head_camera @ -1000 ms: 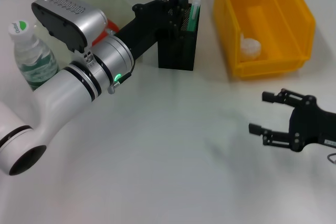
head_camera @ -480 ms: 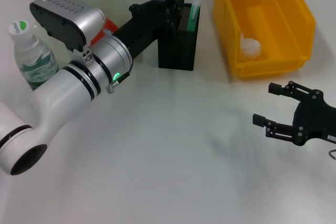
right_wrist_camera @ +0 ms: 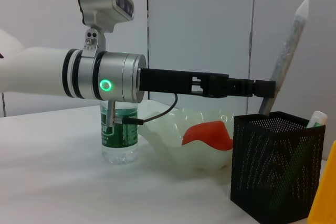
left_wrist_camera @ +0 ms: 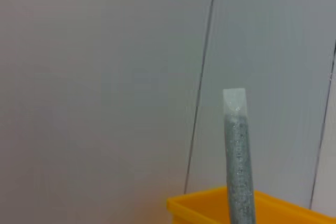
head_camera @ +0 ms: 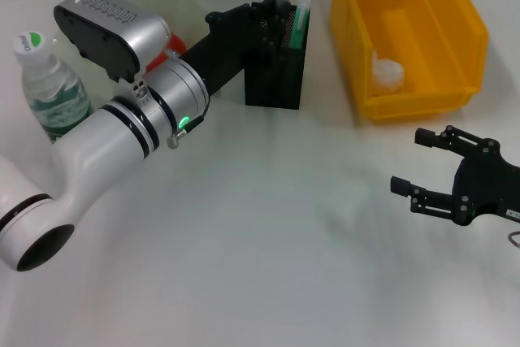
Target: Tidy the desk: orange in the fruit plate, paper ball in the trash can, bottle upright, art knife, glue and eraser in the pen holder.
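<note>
Fingers of my left gripper (head_camera: 272,15) pinch the grey glittery art knife (right_wrist_camera: 286,51), tip inside the black mesh pen holder (head_camera: 276,62). Next I'd release. Right gripper (head_camera: 431,172) idles spread, well right of it.

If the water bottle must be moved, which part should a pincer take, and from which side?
Probably mid-body on the water bottle, coming level from the robot's near side. It stands upright, so its round wall gives two opposite faces; the fruit plate and the left arm crowd its far right side.
</note>
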### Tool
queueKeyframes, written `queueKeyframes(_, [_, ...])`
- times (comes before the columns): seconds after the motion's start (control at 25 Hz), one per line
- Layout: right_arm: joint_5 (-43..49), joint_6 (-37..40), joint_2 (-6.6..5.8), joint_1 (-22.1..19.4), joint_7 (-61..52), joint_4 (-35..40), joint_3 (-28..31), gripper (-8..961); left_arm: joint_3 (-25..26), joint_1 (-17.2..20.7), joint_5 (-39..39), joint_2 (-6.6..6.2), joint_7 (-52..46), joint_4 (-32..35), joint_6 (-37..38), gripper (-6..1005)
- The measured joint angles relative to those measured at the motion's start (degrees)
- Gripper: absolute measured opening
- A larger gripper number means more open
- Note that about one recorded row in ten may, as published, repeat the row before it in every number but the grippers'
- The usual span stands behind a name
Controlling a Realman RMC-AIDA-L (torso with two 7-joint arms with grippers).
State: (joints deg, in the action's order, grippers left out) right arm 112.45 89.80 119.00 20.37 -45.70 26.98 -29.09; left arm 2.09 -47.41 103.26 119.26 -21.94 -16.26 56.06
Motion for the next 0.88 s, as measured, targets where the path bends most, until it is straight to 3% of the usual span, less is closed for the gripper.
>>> queueKeyframes(0.12, [0.0, 0.0, 0.0, 0.0, 0.0, 0.0, 0.0, 816, 0.4, 0.1, 0.3, 0.0, -0.7, -0.1, 0.1, 180])
queueKeyframes(0.4, [0.0, 0.3, 0.0, 0.0, 0.0, 0.0, 0.0, 816, 0.4, 0.1, 0.3, 0.0, -1.8, -0.2, 0.2, 362])
queueKeyframes(0.6, [0.0, 0.4, 0.0, -0.1, 0.0, 0.0, 0.0, 816, 0.3, 0.2, 1.5, -0.09, -3.7, -0.1, 1.1, 603])
queueKeyframes(0.68, [0.0, 0.4, 0.0, -0.1, -0.1, -0.1, 0.0, 816, 0.2, 0.3, 2.3, -0.21, -5.1, 0.1, 1.7, 650])
queueKeyframes(0.76, [0.0, 0.7, 0.0, -0.2, -0.3, -0.1, 0.0, 816, 0.0, 2.8, 13.3, -0.7, -17.0, 5.5, 12.1, 698])
queueKeyframes(0.8, [0.0, 0.7, 0.0, -0.2, -0.3, -0.1, 0.0, 816, 0.0, 2.8, 13.3, -0.7, -17.0, 5.5, 12.1, 722])
queueKeyframes(0.84, [0.1, 1.2, -0.09, -0.4, -0.5, -0.1, 0.0, 816, 0.0, 4.8, 20.7, -0.74, -24.1, 11.9, 21.1, 746])
queueKeyframes(0.88, [0.1, 1.2, -0.09, -0.4, -0.5, -0.1, 0.0, 816, 0.0, 4.8, 20.7, -0.74, -24.1, 11.9, 21.1, 769])
